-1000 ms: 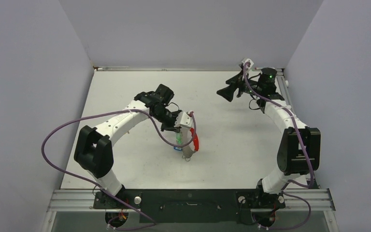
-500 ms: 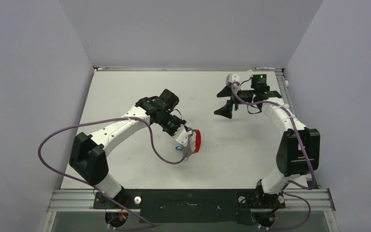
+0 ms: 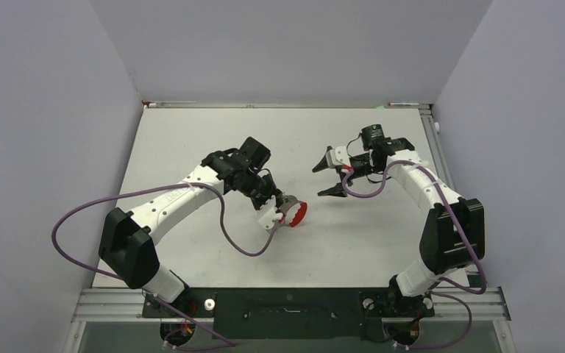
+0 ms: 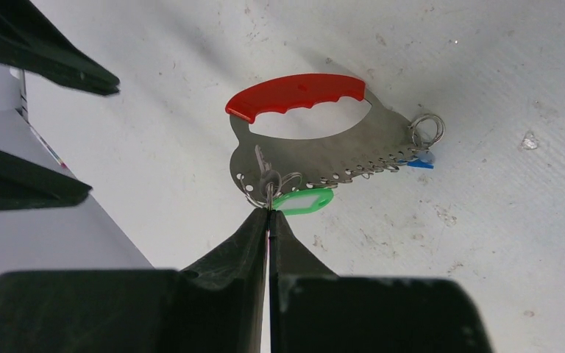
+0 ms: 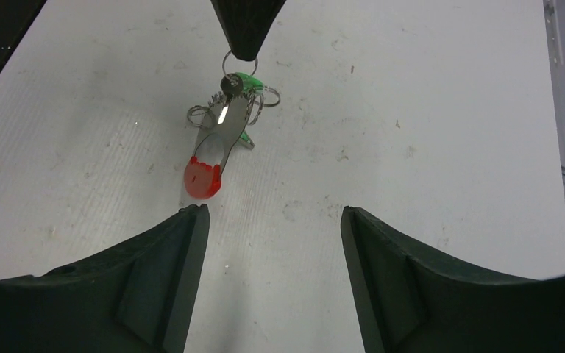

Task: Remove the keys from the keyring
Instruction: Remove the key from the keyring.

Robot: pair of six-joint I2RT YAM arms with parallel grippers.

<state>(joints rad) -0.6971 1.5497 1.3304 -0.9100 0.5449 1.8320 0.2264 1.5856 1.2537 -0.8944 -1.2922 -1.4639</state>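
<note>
The keyring (image 4: 316, 151) is a flat silver plate with a red curved strap (image 4: 294, 92), hanging above the table. A small silver key (image 4: 263, 170) and a green tag (image 4: 303, 200) hang at its edge, and a blue tag (image 4: 419, 163) shows at the far end. My left gripper (image 4: 268, 211) is shut on a small wire ring at the plate's edge, beside the green tag. From above, the left gripper (image 3: 283, 206) holds the keyring (image 3: 298, 213) at mid-table. My right gripper (image 3: 318, 182) stands open to its right, empty and apart from it. In the right wrist view the keyring (image 5: 219, 140) hangs ahead of that gripper (image 5: 274, 212).
The white table (image 3: 191, 140) is walled by grey panels on the left, back and right. A metal rail (image 3: 287, 301) with both arm bases runs along the near edge. Purple cables loop from both arms over the table.
The left gripper has carried the keyring a little right and turned it more level. The right arm has swung down and left toward the keyring, its jaws narrowing somewhat.
</note>
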